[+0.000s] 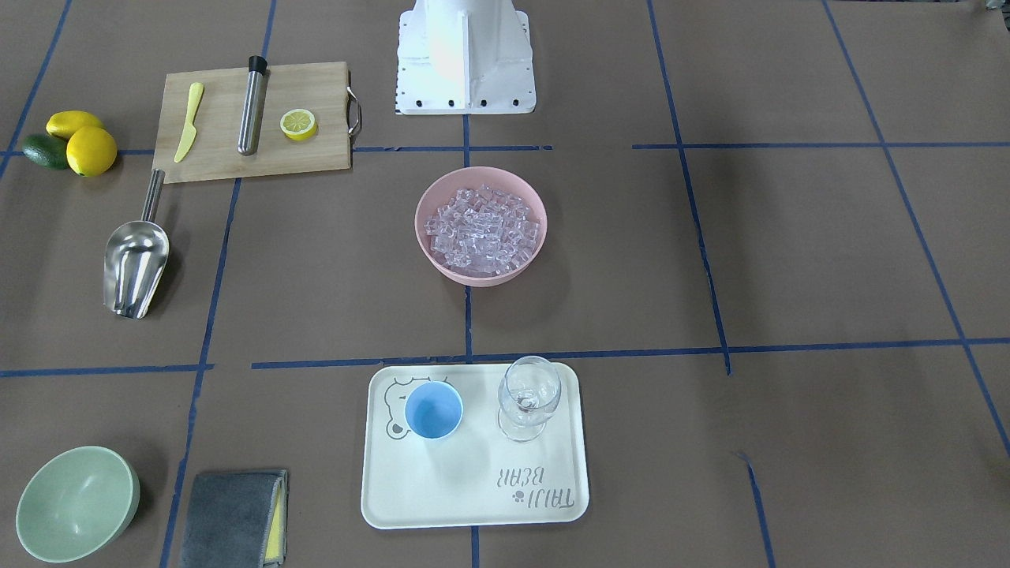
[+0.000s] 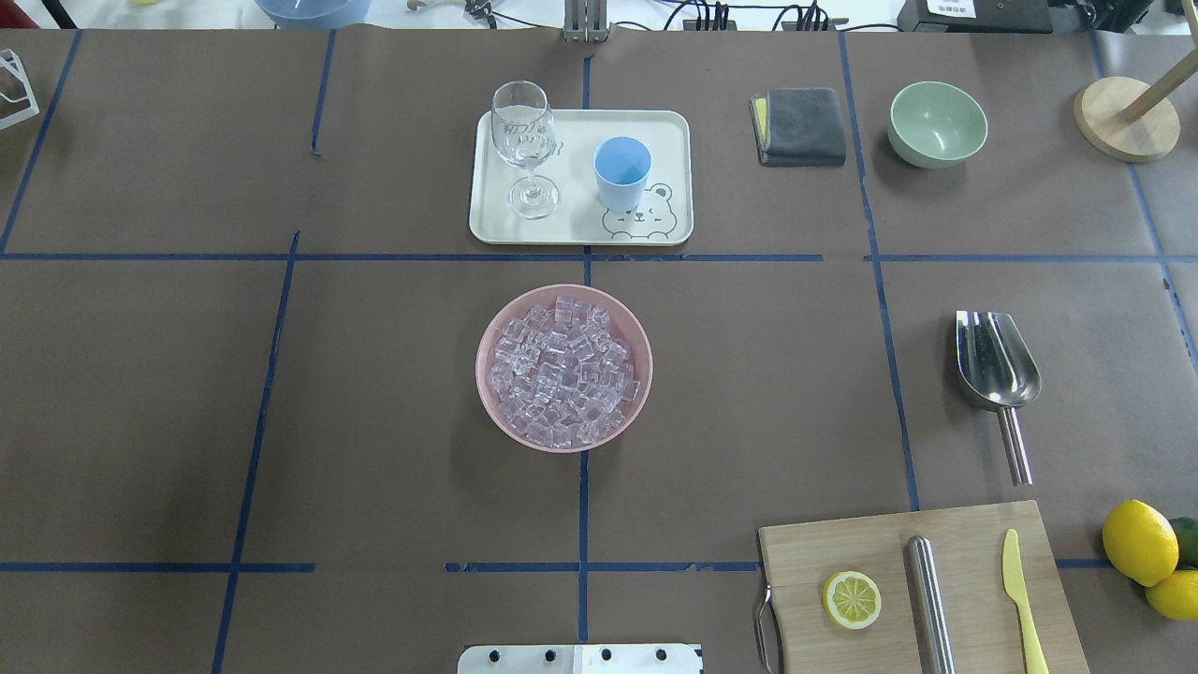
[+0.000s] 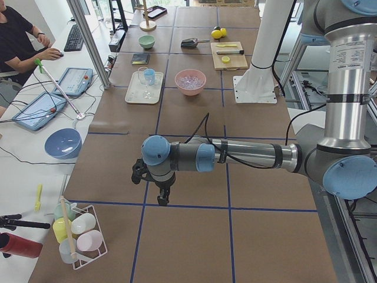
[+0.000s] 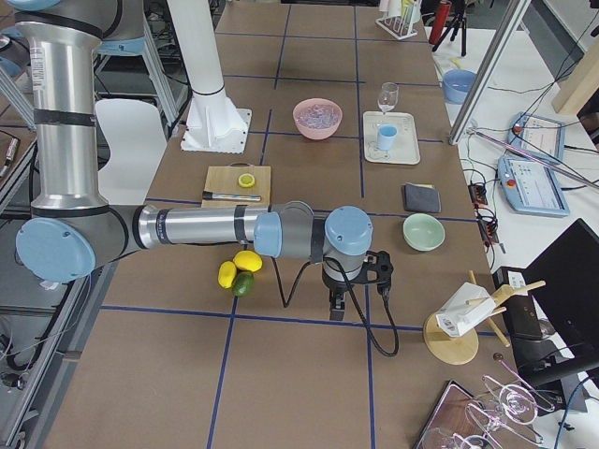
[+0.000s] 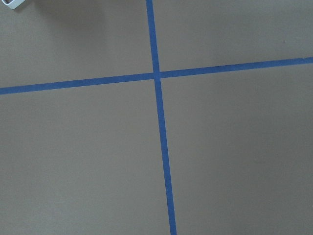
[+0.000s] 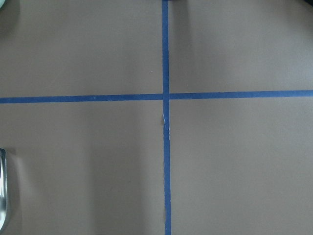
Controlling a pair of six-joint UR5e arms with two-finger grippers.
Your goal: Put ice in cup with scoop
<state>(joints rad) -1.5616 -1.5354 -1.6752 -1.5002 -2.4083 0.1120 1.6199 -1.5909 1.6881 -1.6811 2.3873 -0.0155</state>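
Across the table in the front-facing view, a pink bowl (image 1: 481, 278) sits at the centre with the ice (image 1: 483, 229) heaped inside. At its six o'clock lies a cream tray (image 1: 458, 489). On the tray the cup (image 1: 433, 410) stands upright and empty, with a wine glass (image 1: 527, 398) just beside it at three o'clock. The scoop (image 1: 136, 264) lies flat, well apart at the bowl's nine o'clock, its handle pointing to twelve o'clock, toward a cutting board (image 1: 221, 158).

From overhead, the scoop is at the bowl's three o'clock, trough toward twelve and handle toward six. The cup is at the bowl's twelve o'clock.

Seen from the left end, the left gripper (image 3: 163, 197) hangs low over the bare table (image 3: 194, 236), and the task's things lie far off at twelve o'clock. Whether its fingers are parted or closed, I cannot tell.

From the right end, the right gripper (image 4: 339, 304) hangs low too, with lemons (image 4: 239, 267) at its nine o'clock. Its state cannot be told either.

Both wrist views show mostly brown cover and crossed blue tape.
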